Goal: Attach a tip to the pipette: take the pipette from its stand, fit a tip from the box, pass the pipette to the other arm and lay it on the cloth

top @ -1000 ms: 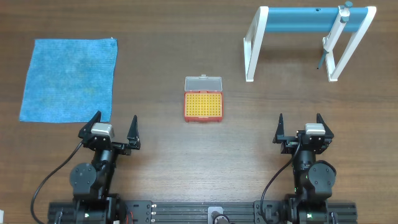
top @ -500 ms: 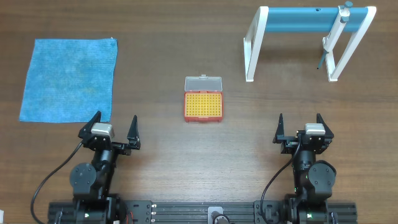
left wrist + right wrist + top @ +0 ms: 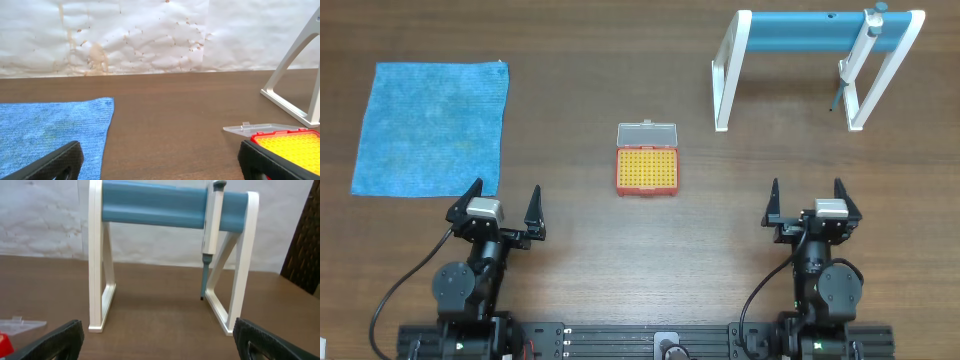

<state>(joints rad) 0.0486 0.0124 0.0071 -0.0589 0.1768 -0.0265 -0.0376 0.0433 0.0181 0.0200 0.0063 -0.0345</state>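
Note:
A white and blue pipette [image 3: 855, 58] hangs upright on the right end of a white-legged stand with a blue bar [image 3: 800, 32] at the far right; the right wrist view faces the pipette [image 3: 210, 235] and the stand [image 3: 155, 205]. An open red tip box [image 3: 646, 170] with yellow tips sits mid-table, its clear lid folded back; it is also in the left wrist view [image 3: 290, 147]. A blue cloth [image 3: 432, 128] lies flat at the far left, also seen as cloth [image 3: 47, 135]. My left gripper [image 3: 502, 212] and right gripper [image 3: 806, 205] both stand open near the front edge, holding nothing.
The wooden table [image 3: 620, 80] stretches bare between cloth, box and stand. A white papered wall [image 3: 150, 35] backs the table's far edge. Both arm bases sit on a black rail [image 3: 640, 340] along the front.
The right gripper has shifted very slightly to the right. Everything else is as before.

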